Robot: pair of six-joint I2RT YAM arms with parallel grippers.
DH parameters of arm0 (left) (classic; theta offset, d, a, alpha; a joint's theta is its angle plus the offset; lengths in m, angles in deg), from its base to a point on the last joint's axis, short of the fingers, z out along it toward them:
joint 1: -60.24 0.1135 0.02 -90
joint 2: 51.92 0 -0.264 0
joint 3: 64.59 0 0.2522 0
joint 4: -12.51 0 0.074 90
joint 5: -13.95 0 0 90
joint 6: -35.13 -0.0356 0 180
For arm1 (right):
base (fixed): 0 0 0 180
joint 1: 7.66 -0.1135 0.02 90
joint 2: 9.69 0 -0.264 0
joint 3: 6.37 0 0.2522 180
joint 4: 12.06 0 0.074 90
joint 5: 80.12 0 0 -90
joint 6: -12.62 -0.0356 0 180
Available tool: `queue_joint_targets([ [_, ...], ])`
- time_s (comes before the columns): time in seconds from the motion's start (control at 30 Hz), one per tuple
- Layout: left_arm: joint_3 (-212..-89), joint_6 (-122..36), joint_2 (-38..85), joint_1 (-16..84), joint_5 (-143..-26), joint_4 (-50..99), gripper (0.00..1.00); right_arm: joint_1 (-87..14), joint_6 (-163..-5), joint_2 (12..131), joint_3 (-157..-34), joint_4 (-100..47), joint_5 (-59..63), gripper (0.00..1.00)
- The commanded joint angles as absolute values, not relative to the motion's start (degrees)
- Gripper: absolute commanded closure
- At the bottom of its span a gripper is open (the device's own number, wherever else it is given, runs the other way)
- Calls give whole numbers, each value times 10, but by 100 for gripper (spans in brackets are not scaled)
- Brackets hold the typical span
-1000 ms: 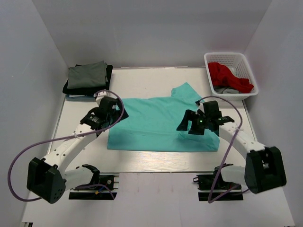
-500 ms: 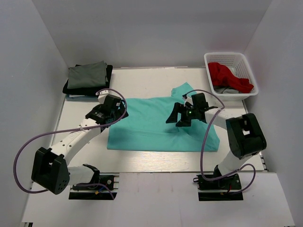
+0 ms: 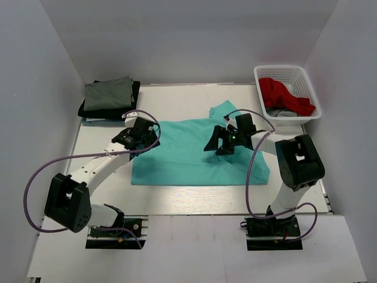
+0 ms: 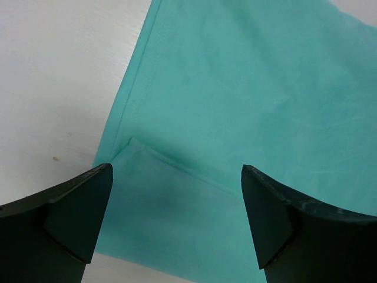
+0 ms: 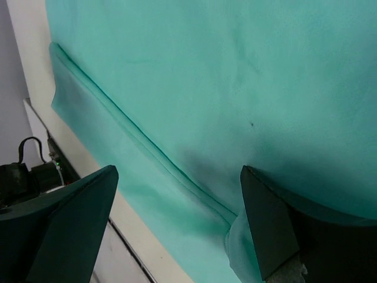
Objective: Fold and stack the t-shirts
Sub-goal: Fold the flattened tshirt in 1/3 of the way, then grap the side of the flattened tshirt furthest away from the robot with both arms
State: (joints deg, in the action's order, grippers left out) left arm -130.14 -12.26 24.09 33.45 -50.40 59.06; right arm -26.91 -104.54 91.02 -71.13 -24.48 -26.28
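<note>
Overhead first: the teal t-shirt [image 3: 188,162] lies flat in the middle of the worktop [image 3: 177,100], folded to a rough rectangle with one sleeve poking out at its far right corner. The left jaws hang over the shirt's far left corner, and the right jaws over its right half. At the far left corner sits a folded stack, a grey-green t-shirt [image 3: 109,93] on a black t-shirt [image 3: 88,111]. A white basket [image 3: 281,71] at the far right holds a red t-shirt [image 3: 283,97].

Next, the left wrist view: the left fingers [image 4: 73,206] are spread wide and grip nothing. The teal cloth lies below them, its hem beside bare worktop.

Lastly, the right wrist view: the right fingers [image 5: 271,224] also stand wide apart and empty. Teal cloth fills the view, crossed by a diagonal fold edge.
</note>
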Motion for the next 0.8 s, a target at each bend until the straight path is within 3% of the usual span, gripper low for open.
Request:
queue_joint_targets([
  [0.0, -1348, -131, 249, 336, -471, 577, 0, -269, -1010, 877, -761, -253, -220, 10],
  [0.2, -1404, -130, 323, 364, -427, 566, 0, -265, -972, 836, -867, -316, -104, 10],
  [0.37, -1450, -159, 388, 406, -439, 530, 0, -256, -966, 872, -968, -370, -16, 10],
  [0.6, -1530, -191, 500, 463, -489, 499, 0, -232, -962, 1022, -1182, -443, 122, 10],
  [0.77, -1584, -213, 574, 490, -521, 499, 0, -223, -941, 1133, -1311, -479, 138, 10],
])
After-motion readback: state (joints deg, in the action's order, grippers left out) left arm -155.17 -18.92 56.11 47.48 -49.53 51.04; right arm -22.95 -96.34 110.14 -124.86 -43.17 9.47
